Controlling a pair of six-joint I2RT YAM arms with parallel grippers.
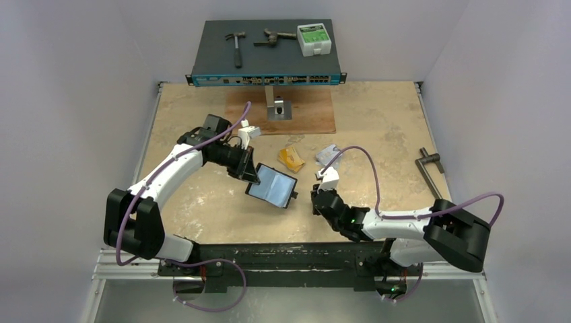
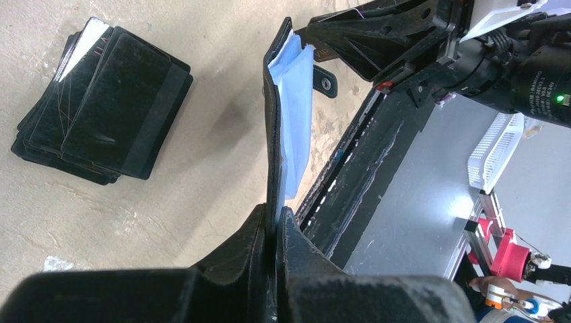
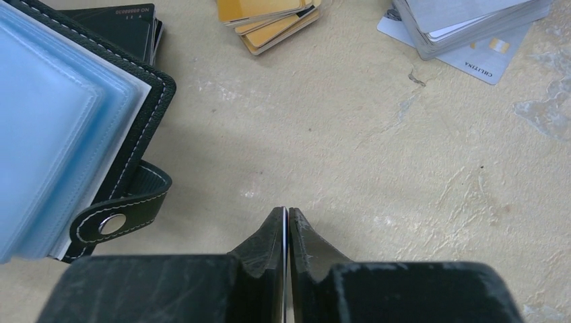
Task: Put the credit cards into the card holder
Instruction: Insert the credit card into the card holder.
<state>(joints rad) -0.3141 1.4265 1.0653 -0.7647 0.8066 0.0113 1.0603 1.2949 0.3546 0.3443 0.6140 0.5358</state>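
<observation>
The black card holder (image 1: 275, 185) is held open and tilted above mid-table, its glossy bluish pockets (image 3: 40, 121) facing up and its snap tab (image 3: 121, 215) hanging free. My left gripper (image 2: 276, 215) is shut on the edge of the holder's black cover (image 2: 273, 141). My right gripper (image 3: 286, 210) hovers just right of the holder, its jaws pressed on a thin white card edge, seen end-on. Gold credit cards (image 3: 269, 17) and silver-grey credit cards (image 3: 464, 20) lie in small stacks beyond it. A stack of black cards (image 2: 101, 101) lies by the holder.
A flat dark rack unit (image 1: 266, 54) stands at the back carrying a hammer (image 1: 236, 44) and a white-green box (image 1: 314, 38). A wooden board (image 1: 303, 114) with a metal bracket (image 1: 276, 108) lies before it. A metal T-handle tool (image 1: 429, 168) rests at the right.
</observation>
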